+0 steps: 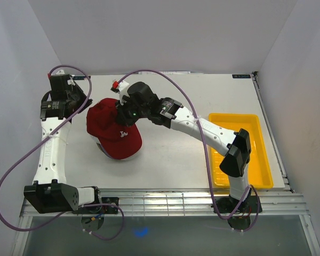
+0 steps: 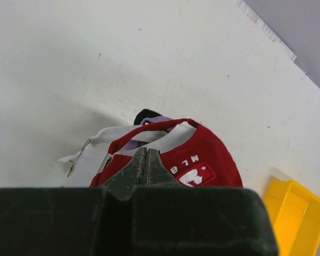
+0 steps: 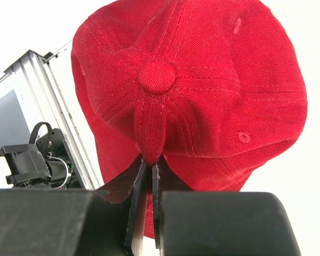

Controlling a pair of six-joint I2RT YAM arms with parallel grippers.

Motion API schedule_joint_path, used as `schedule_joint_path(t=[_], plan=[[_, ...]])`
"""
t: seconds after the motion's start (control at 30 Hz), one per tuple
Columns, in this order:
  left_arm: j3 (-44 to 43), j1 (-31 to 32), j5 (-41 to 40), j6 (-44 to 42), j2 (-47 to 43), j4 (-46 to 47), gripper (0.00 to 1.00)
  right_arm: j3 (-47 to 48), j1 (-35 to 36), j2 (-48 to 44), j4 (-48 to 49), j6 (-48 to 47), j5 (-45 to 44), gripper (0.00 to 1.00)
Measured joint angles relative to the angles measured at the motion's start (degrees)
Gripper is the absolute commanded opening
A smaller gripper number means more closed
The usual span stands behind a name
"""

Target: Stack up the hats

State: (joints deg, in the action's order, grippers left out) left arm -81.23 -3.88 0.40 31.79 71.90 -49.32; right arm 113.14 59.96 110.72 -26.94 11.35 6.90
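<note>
The dark red cap (image 1: 116, 132) hangs from my right gripper over the table's left middle, with other caps nested under it. In the left wrist view its back (image 2: 202, 160) shows an MLB patch, with a white strap (image 2: 88, 152), a bit of lavender (image 2: 132, 143) and a bit of black (image 2: 146, 114) poking out beneath. No tan cap shows. My right gripper (image 1: 120, 113) is shut on a pinched fold of the red cap's crown (image 3: 202, 80), just below the top button. My left gripper (image 1: 86, 105) is at the cap's back edge, its jaws (image 2: 146, 153) pressed together with no fabric showing between them.
A yellow plastic tray (image 1: 258, 121) sits at the table's right side, and its corner shows in the left wrist view (image 2: 296, 213). A metal rail (image 1: 165, 200) runs along the near edge. Grey walls enclose the table.
</note>
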Motion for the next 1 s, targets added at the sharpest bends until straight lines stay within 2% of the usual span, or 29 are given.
schedule_joint_path(t=[0.13, 0.17, 0.3, 0.37, 0.53, 0.6, 0.73, 1.0], plan=[[-3.93, -0.52, 1.92, 0.28, 1.55, 0.35, 0.01, 0.90, 0.07, 0.04, -0.72, -0.39, -0.11, 0.08], [-4.57, -0.57, 2.58, 0.35, 1.60, 0.48, 0.16, 1.70, 0.07, 0.13, -1.25, -0.57, -0.09, 0.08], [-5.77, -0.79, 6.40, 0.20, 1.29, 0.98, 0.56, 3.76, 0.07, 0.13, -1.55, -1.31, -0.09, 0.12], [-5.68, -0.79, 8.90, 0.42, 0.94, 1.31, 0.62, 4.11, 0.07, 0.15, -1.60, -1.36, -0.07, 0.12], [-3.34, -0.79, 13.14, 0.74, -2.29, 1.73, 0.67, 4.31, 0.07, 0.57, -1.64, -1.31, 0.42, 0.13], [-2.75, -0.79, 13.92, 0.87, -3.67, 1.68, 0.71, 4.39, 0.09, 0.85, -1.62, -1.29, 0.59, 0.12], [-2.71, -0.79, 14.60, 1.27, -5.29, 1.79, 0.74, 4.87, 0.46, 2.32, -2.14, -1.29, 0.28, 0.11], [0.42, -0.81, 15.10, 1.77, -5.99, 3.06, 0.72, -0.74, 1.11, 1.27, 0.09, -1.31, -2.03, 0.11]])
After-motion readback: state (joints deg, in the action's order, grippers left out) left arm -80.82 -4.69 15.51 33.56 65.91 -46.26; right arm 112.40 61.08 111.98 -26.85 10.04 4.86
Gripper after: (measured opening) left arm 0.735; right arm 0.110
